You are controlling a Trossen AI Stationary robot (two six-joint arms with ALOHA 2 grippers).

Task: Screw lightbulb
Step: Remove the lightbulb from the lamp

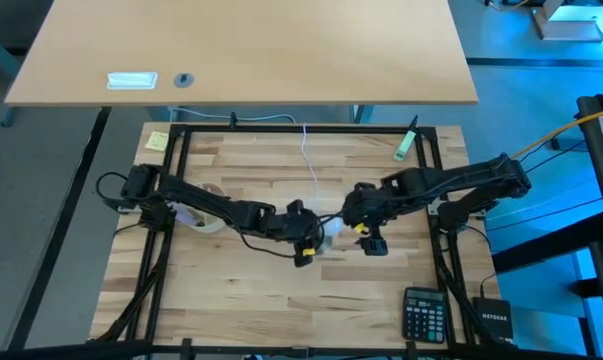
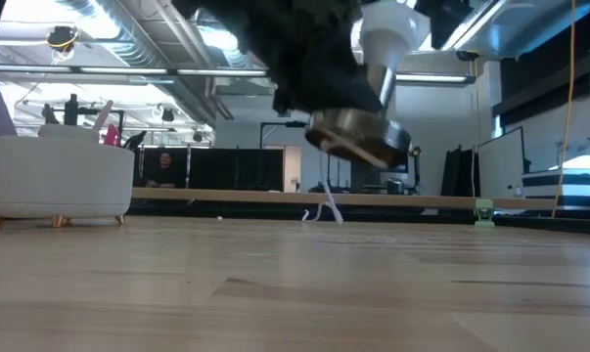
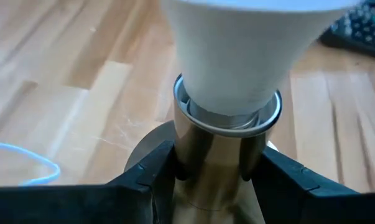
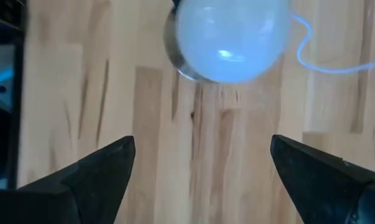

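The white frosted lightbulb (image 3: 243, 56) sits with its neck in the silvery socket (image 3: 227, 134), near the table's middle (image 1: 331, 233). In the low view the socket's round disc (image 2: 358, 135) hangs tilted above the table with the bulb (image 2: 390, 39) on top. The thin white cord (image 2: 324, 207) trails down to the table's far side. My left gripper (image 1: 306, 245) is shut on the socket. My right gripper (image 1: 366, 238) is open just right of the bulb. In its wrist view its fingers stand wide apart (image 4: 199, 168), short of the bulb's round top (image 4: 227, 40), and touch nothing. My left gripper pinches the socket's silvery barrel (image 3: 190, 146) between its two fingers (image 3: 153, 171), just below the rim where the bulb goes in. It comes from the table's left side. The socket is lifted clear of the table and tilted, with the bulb seated in it.
A black calculator (image 1: 425, 314) and a black box (image 1: 493, 318) lie at the near right. A white pot stands under my left arm. A green marker (image 1: 405, 146) and a yellow note (image 1: 157, 141) lie at the far edge. A person (image 2: 160, 166) sits in the room behind.
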